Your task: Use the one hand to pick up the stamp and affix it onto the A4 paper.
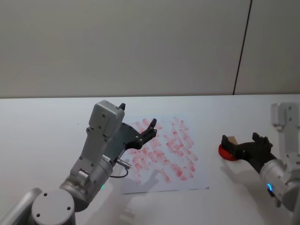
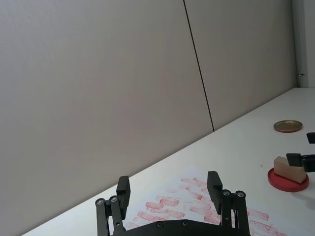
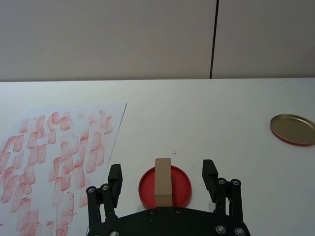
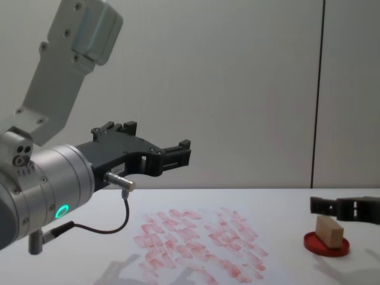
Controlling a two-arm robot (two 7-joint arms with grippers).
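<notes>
The stamp [image 3: 163, 182], a small tan wooden block, lies on a round red ink pad [image 3: 182, 184] to the right of the A4 paper [image 1: 164, 154]. My right gripper [image 3: 162, 171], the hand with the blue ring, is open, one finger on each side of the stamp and not touching it. In the chest view its fingertips [image 4: 323, 206] sit about level with the top of the stamp [image 4: 329, 231]. From the head view the stamp [image 1: 230, 139] shows just past the right gripper [image 1: 239, 144]. My left gripper [image 1: 138, 116], green ring, hangs open above the paper [image 4: 196, 243].
A gold round lid [image 3: 293, 129] lies on the white table, to the right of the ink pad and farther back. A plain wall with a dark vertical seam runs along the table's far edge. The left arm's body [image 1: 101, 140] stands over the paper's left side.
</notes>
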